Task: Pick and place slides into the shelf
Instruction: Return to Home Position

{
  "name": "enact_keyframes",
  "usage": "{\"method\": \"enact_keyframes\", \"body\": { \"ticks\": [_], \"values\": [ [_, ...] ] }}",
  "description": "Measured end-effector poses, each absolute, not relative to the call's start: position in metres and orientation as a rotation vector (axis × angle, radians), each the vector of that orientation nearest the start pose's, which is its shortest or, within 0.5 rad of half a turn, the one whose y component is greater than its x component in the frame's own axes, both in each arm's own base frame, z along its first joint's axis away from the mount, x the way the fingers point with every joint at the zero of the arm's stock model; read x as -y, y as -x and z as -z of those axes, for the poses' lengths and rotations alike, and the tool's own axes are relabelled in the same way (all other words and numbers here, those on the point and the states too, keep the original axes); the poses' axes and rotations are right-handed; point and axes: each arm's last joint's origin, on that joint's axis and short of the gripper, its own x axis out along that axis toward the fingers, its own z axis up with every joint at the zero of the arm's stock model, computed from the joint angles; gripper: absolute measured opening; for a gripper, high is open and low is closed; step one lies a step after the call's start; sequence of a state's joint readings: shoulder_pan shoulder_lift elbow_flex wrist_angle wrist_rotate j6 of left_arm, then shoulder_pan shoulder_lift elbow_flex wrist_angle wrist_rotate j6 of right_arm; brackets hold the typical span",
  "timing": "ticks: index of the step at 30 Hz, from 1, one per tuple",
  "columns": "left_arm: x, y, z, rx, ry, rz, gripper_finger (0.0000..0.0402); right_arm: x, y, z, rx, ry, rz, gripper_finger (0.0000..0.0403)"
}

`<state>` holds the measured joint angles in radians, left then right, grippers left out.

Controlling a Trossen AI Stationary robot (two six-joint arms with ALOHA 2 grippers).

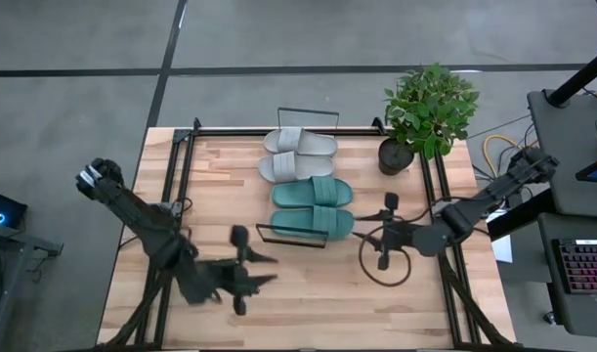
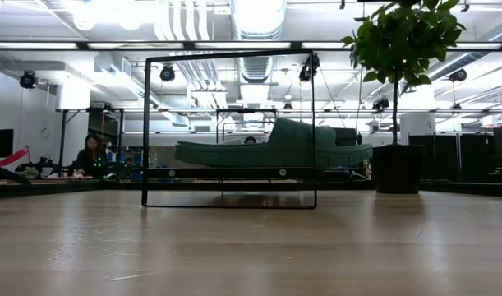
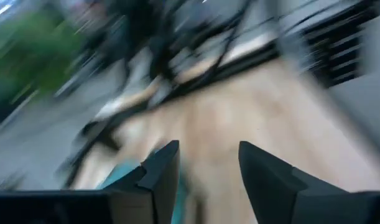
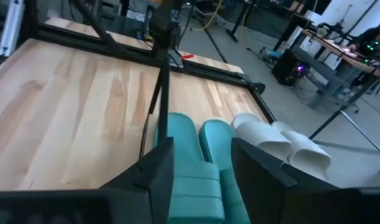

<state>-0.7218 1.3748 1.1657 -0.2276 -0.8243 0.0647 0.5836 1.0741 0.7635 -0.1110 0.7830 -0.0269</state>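
Observation:
The shelf (image 1: 300, 233) stands mid-table, a black wire frame at each end. Four slides lie side by side on it, soles down: two pale grey (image 1: 297, 154) at the far end, two teal (image 1: 313, 206) at the near end. The low view shows a teal slide (image 2: 267, 150) raised inside the wire frame (image 2: 230, 56). My left gripper (image 1: 266, 269) hovers open near the shelf's near left corner; its wrist view (image 3: 208, 162) is blurred. My right gripper (image 1: 371, 230) is open, just right of the teal slides (image 4: 196, 162), touching nothing.
A potted plant (image 1: 427, 110) stands at the table's far right, beside the shelf. Black rails (image 1: 171, 186) run along the table's left and right sides. Bare wood lies near and left of the shelf. A person (image 2: 90, 156) sits far off in the room.

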Motion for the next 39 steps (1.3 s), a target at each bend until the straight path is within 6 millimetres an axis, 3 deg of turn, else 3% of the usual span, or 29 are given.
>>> {"method": "enact_keyframes", "body": {
  "ticks": [4,9,13,19,25,28,33,39],
  "values": [
    [0.162,-0.253,-0.346,-0.134,-0.446,0.158,0.0133,-0.108,-0.196,-0.281,-0.347,0.292,0.185,0.0137],
    [0.101,-0.262,-0.368,-0.043,-0.482,0.033,0.0118,-0.106,-0.192,-0.275,-0.404,0.302,0.192,0.0123],
    [0.044,-0.262,-0.38,-0.007,-0.431,0.067,0.0111,-0.105,-0.191,-0.272,-0.429,0.309,0.197,0.0111],
    [-0.012,-0.238,-0.39,-0.008,-0.424,-0.068,0.0102,-0.105,-0.191,-0.27,-0.429,0.274,0.205,0.0096],
    [-0.014,-0.19,-0.384,-0.007,-0.452,-0.037,0.0102,-0.104,-0.19,-0.265,-0.449,0.279,0.208,0.0081],
    [-0.011,-0.164,-0.371,0.016,-0.454,-0.034,0.0102,-0.104,-0.19,-0.264,-0.449,0.271,0.21,0.0075],
    [-0.008,-0.127,-0.337,0.052,-0.456,-0.043,0.0102,-0.104,-0.189,-0.262,-0.454,0.275,0.21,0.0068],
    [-0.007,-0.106,-0.291,0.137,-0.43,-0.061,0.0102,-0.104,-0.189,-0.261,-0.459,0.295,0.206,0.0072]
  ]
}}
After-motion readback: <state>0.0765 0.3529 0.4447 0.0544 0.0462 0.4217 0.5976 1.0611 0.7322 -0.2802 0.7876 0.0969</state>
